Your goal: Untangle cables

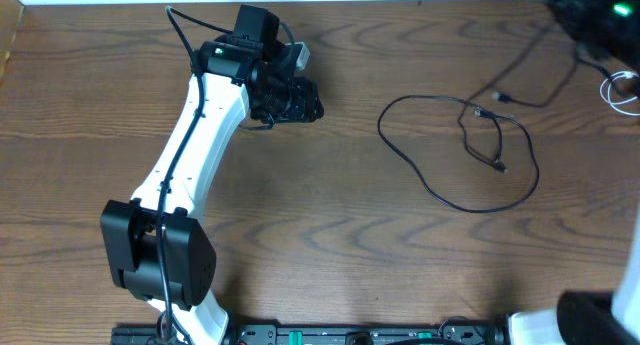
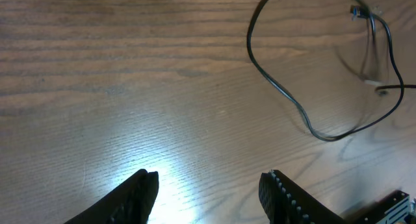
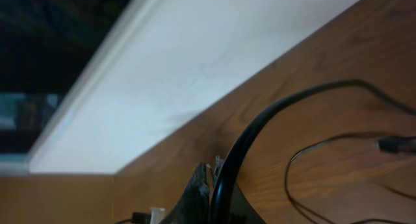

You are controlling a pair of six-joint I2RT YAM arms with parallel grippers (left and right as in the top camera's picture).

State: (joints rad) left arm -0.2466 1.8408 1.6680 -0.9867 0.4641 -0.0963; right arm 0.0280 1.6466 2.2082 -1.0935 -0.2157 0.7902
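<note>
Wood-grain brown worktop [image 1: 300,225], three cords, the white one lying apart.
The left pincer [image 2: 208,188] hovers half open and empty. Well to its right, the long thin black cable [image 2: 249,42] sprawls in a loose loop. Another black cable rises to the right pincer [image 3: 207,185], which is closed on it. The short white cable [image 1: 625,85] coils on the worktop at the far right.

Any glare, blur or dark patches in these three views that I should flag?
Left wrist: a white glare patch washes out the table grain between the left gripper's open jaws; elsewhere sharp. Right wrist: soft throughout, the black cable near the lens blurred, upper left corner almost black. Overhead: even light, sharp except for the blurred right arm, only the upper right corner dark.
</note>
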